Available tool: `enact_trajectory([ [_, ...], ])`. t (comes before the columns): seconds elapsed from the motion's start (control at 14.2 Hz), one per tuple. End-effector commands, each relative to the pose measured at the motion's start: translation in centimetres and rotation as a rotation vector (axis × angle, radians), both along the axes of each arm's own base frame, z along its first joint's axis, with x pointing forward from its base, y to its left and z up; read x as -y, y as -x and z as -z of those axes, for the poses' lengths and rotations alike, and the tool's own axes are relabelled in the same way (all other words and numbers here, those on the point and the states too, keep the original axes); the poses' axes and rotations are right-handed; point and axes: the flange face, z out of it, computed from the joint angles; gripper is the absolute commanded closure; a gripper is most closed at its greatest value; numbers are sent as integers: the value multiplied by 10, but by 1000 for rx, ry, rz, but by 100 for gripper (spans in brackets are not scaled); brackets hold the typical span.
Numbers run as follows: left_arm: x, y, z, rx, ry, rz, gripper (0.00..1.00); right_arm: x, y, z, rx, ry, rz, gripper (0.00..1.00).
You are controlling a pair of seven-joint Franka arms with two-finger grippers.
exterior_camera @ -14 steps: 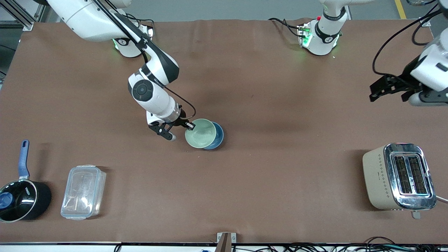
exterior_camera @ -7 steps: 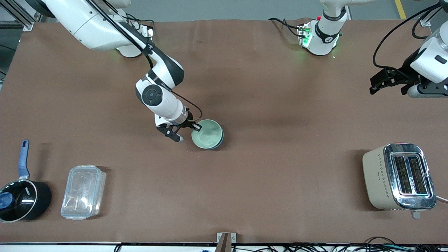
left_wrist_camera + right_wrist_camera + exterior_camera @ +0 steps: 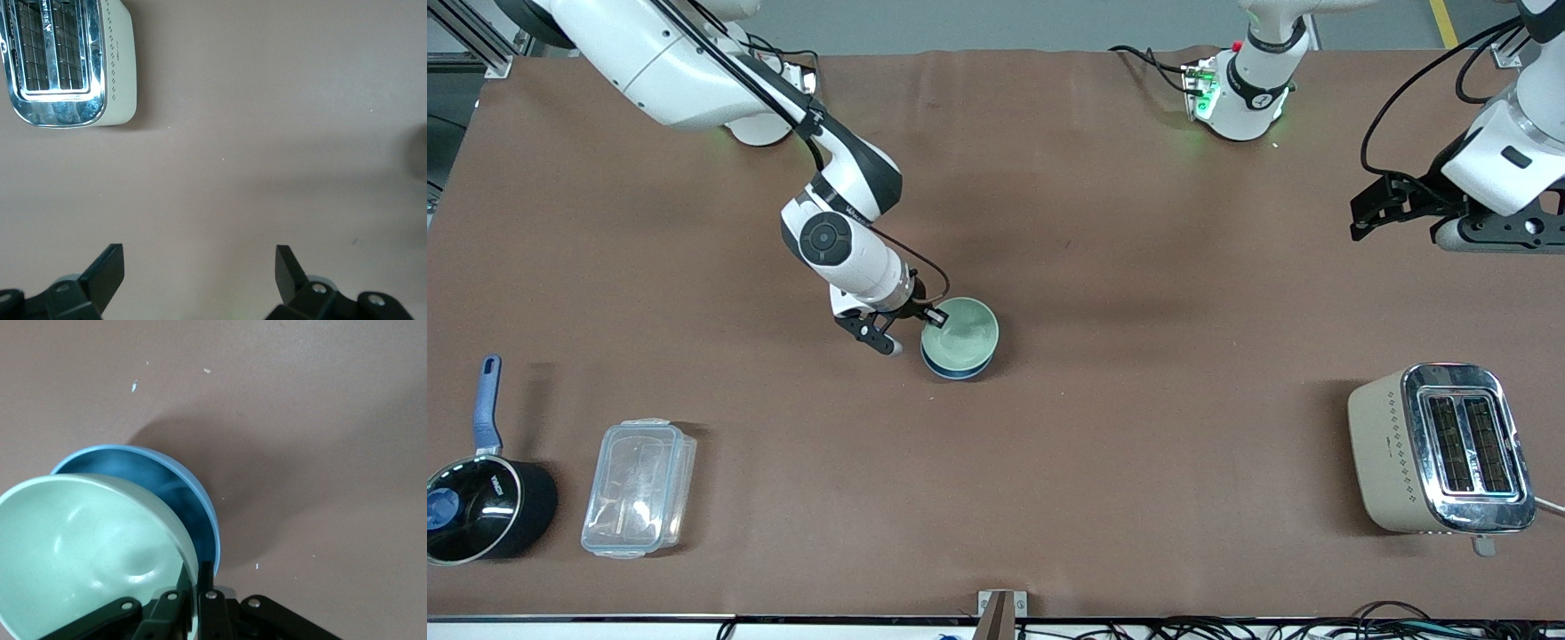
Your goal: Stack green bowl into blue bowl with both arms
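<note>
The green bowl [image 3: 962, 333] sits tilted inside the blue bowl [image 3: 953, 368] near the table's middle. My right gripper [image 3: 932, 317] is shut on the green bowl's rim, at the side toward the right arm's end. In the right wrist view the green bowl [image 3: 87, 547] leans in the blue bowl [image 3: 177, 493], with my right gripper [image 3: 195, 587] pinching its rim. My left gripper [image 3: 1369, 206] is open and empty, held up over the left arm's end of the table; in the left wrist view my left gripper [image 3: 199, 267] is over bare mat.
A cream and chrome toaster [image 3: 1440, 449] stands toward the left arm's end, also in the left wrist view [image 3: 63, 63]. A clear plastic container [image 3: 639, 487] and a black saucepan with a blue handle [image 3: 480, 498] lie toward the right arm's end.
My right gripper has carried the green bowl over the blue bowl and lowered it in. The left arm has stayed held up, almost still.
</note>
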Motion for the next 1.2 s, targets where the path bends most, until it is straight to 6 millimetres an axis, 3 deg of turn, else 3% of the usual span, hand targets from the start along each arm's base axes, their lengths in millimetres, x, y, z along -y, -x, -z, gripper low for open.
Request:
enact_trajectory([
  [0.0, -4, 12, -10, 0, -26, 8, 0, 0, -2, 1, 17, 16, -9, 91],
  [0.07, -5, 11, -12, 3, -25, 8, 0, 2, -3, 1, 20, 21, -11, 90],
  [0.14, -7, 8, -12, 3, -24, 13, 0, 2, -3, 0, 23, 21, -9, 79],
  [0.28, -7, 6, -18, 16, -20, 17, 0, 4, -5, -5, 30, 25, -10, 13],
  [0.49, -8, -3, -25, 33, -16, 18, 0, 15, -15, -45, 91, 63, -16, 0],
  [0.63, -8, -7, -24, 33, -14, 18, 0, 46, -28, -74, 133, 137, -73, 0],
  [0.84, -2, -19, -14, 19, -10, 34, 0, 101, -37, -134, 133, 294, -183, 0],
  [0.98, -4, -19, -15, 20, -6, 31, 0, 143, -38, -183, 156, 367, -270, 0],
  [1.12, -7, -17, -29, 49, -4, 24, 0, 181, -31, -219, 126, 418, -358, 0],
])
